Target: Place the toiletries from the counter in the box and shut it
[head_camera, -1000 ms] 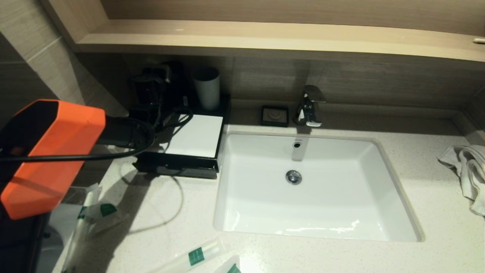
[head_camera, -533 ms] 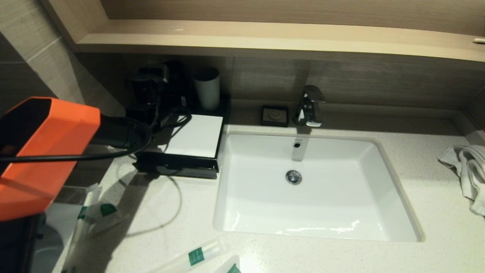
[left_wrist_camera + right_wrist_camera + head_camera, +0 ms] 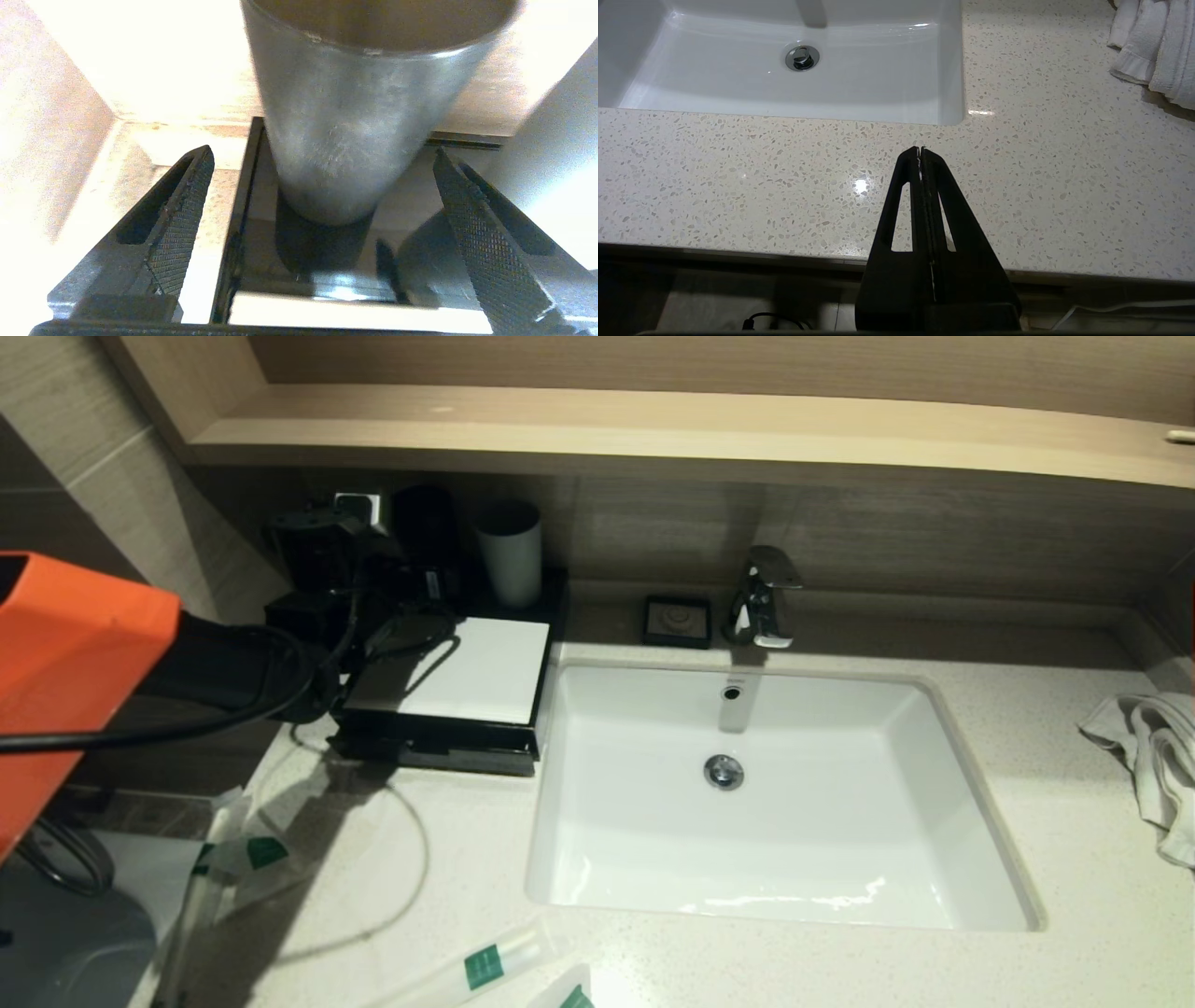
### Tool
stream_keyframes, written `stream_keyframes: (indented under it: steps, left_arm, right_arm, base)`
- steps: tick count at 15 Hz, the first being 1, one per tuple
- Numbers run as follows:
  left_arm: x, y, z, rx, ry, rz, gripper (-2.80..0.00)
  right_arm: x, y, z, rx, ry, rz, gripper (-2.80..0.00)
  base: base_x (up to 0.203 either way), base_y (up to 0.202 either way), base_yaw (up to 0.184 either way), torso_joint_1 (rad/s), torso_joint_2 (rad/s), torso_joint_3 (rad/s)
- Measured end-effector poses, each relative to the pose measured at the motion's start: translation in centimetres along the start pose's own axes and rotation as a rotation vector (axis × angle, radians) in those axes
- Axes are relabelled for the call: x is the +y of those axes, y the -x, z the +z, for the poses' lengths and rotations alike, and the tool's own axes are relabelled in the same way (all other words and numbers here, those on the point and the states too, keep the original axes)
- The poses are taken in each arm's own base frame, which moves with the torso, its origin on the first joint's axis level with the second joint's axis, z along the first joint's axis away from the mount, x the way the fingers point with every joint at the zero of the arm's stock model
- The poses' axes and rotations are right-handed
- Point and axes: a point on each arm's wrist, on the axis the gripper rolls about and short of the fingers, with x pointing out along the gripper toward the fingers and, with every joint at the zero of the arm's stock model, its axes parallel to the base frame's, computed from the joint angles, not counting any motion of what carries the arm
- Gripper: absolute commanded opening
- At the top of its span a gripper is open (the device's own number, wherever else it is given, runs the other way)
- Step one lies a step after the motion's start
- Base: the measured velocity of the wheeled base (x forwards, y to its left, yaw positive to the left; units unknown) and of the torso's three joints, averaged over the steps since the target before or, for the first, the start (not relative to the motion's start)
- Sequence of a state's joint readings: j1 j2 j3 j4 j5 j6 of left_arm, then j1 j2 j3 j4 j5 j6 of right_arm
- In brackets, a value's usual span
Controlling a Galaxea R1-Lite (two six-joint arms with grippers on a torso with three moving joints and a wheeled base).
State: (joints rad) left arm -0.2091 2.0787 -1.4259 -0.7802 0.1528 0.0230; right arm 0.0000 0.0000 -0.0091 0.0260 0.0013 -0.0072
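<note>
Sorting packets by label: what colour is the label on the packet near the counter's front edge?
Green, on a clear packet; the head view shows it best.

Counter (image 3: 1064,186): speckled stone look, polished, glossy. Sink (image 3: 915,859) set in it: smooth, shiny white ceramic look; chrome faucet (image 3: 764,595) behind. Towel (image 3: 1153,756) right of sink: soft white cloth.

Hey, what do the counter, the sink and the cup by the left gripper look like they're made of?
Counter: probably quartz or terrazzo-like stone, polished; pale with fine specks and a light glint.
Sink: likely glazed ceramic; plain white, glossy reflections.
Cup, in front of the open left gripper: seems to be brushed metal, with a dull grey sheen and faint scratches, though matte plastic can't be excluded.
</note>
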Motion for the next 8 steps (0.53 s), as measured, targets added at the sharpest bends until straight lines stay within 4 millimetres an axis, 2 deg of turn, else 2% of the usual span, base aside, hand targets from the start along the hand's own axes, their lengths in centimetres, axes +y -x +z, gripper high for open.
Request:
stream_keyframes:
  steps: [4, 8]
  left_arm:
    - [0.4, 3.0, 0.5, 0.024, -0.001, -0.005, 0.00]
    - [1.0, 7.4, 0.5, 0.072, 0.008, -0.011, 0.00]
  right_arm:
    - [0.0, 0.0, 0.0, 0.000, 0.001, 0.000, -2.80]
    - [0.0, 0.0, 0.0, 0.000, 0.001, 0.000, -2.80]
  base:
    - [0.000, 0.000, 0.000, 0.000, 0.00, 0.000]
    - [0.000, 0.000, 0.000, 0.000, 0.00, 0.000]
